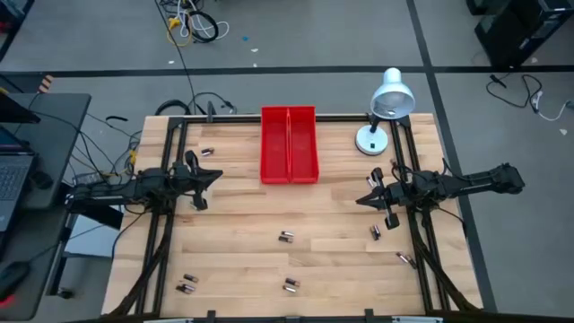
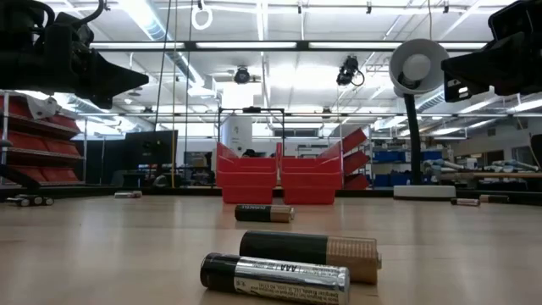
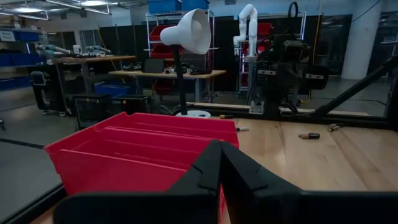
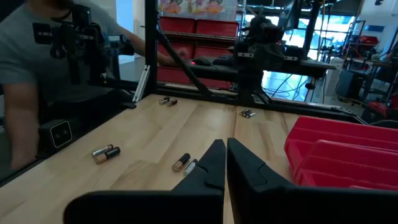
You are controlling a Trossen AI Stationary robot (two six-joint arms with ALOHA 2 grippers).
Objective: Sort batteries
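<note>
My left gripper (image 1: pixel 213 177) hangs clenched over the tabletop's left edge, grasping nothing. My right gripper (image 1: pixel 361 198) mirrors it near the right edge, fingers (image 4: pixel 211 163) pressed together, also empty.

The red bin (image 1: pixel 289 144) sits at the middle of the far edge, a white lamp (image 1: pixel 386 106) beside it toward the far right corner.

The batteries (image 1: pixel 286 237) lie scattered on the wood: one pair mid-table, another (image 1: pixel 290 285) by the near edge, two (image 1: pixel 186 283) near the near left corner, some (image 1: pixel 405 259) along the right edge, others (image 1: pixel 207 152) left of the bin.

A person in a grey shirt (image 4: pixel 37 68) stands beyond the table.
</note>
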